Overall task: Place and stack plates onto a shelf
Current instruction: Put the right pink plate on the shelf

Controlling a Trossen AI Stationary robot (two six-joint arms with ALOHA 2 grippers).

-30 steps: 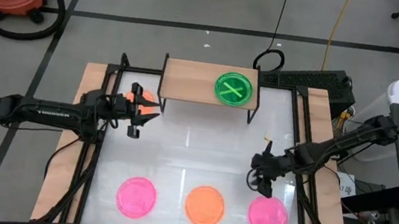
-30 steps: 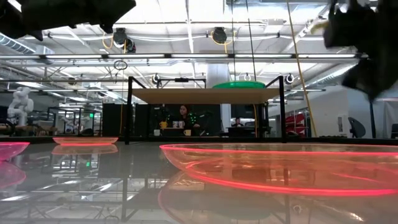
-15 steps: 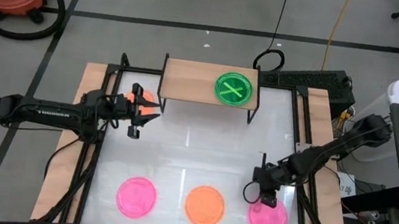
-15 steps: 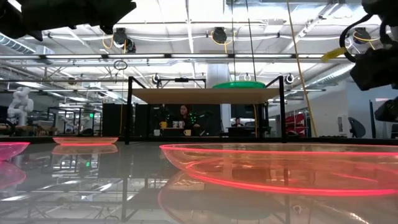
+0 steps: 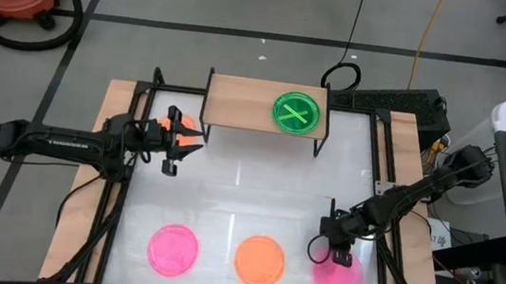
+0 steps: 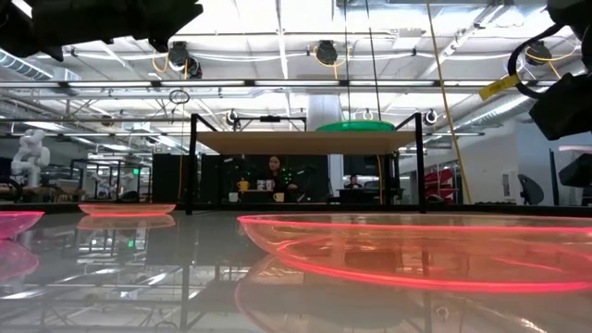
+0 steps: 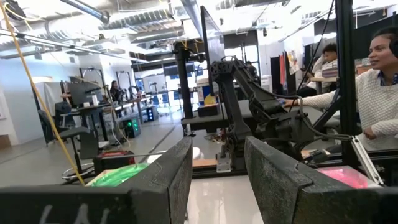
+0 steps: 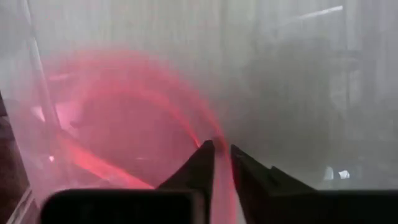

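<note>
A green plate [image 5: 295,112] lies on the right half of the wooden shelf [image 5: 238,102] at the table's far side. An orange plate [image 5: 181,125] lies on the table by the shelf's left end, and my left gripper [image 5: 193,142] hovers open beside it. Along the near edge lie a pink plate [image 5: 172,249], an orange plate [image 5: 260,260] and another pink plate [image 5: 340,279]. My right gripper [image 5: 330,255] is down at that right pink plate's far left rim, shut on it. My right gripper pinches the right pink plate's rim [image 8: 222,165] between its two fingers, on the plate's far left side. The fingers come from above, slanting down toward the near edge. The plate looks about flat near the table; whether it is lifted I cannot tell.
The shelf's left half is bare wood. The table's middle is open white surface [image 5: 248,189]. Black frame rails [image 5: 387,224] run along both table sides. People sit at desks beyond the table, one of them close [image 7: 379,93] in the left wrist view.
My right gripper has moved toward the table's near edge and down, from above the table's right middle to the far left rim of the right pink plate.
</note>
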